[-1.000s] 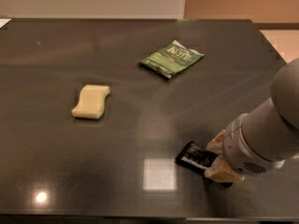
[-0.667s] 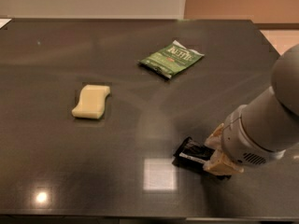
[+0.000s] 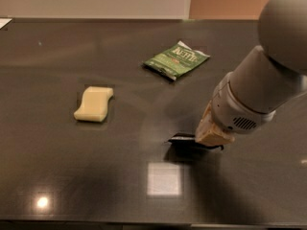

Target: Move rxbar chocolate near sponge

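The rxbar chocolate (image 3: pixel 183 139) is a slim black wrapper seen nearly edge-on, right of the table's middle, with its dark shadow just below it. My gripper (image 3: pixel 211 135) comes down from the right on a thick grey-white arm, and its tan fingers are shut on the bar's right end, holding it slightly off the table. The sponge (image 3: pixel 94 103) is a pale yellow wavy block lying flat on the left part of the table, well apart from the bar.
A green chip bag (image 3: pixel 176 59) lies at the back, above the bar and to the right of the sponge. The dark glossy table (image 3: pixel 72 176) shows bright light reflections near its front edge. The arm covers the right side.
The gripper has closed on the bar, lifted it off the table and carried it a little back and left. The arm now rises higher in view. Sponge and chip bag have not moved.
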Robot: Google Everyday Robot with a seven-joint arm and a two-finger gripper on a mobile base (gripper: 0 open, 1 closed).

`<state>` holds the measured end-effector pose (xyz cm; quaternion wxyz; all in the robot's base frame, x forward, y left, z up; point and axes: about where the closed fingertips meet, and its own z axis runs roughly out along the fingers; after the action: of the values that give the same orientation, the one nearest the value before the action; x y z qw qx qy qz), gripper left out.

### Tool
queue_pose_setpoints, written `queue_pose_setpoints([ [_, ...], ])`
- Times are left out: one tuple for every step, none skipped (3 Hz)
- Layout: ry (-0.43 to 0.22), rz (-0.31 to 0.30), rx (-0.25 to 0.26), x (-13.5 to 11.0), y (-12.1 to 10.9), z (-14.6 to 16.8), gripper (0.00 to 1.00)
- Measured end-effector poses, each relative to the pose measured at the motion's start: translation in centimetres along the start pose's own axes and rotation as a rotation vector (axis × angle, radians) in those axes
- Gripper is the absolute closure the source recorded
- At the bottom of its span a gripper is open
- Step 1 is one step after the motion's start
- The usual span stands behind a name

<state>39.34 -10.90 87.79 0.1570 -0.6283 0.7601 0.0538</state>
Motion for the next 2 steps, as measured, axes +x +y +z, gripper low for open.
queue_pose_setpoints([
  [-0.014, -0.06, -0.014, -3.0, -1.9, -0.1, 1.0],
  [-0.03, -0.124, -0.018, -6.2, -3.5, 0.3, 1.0],
])
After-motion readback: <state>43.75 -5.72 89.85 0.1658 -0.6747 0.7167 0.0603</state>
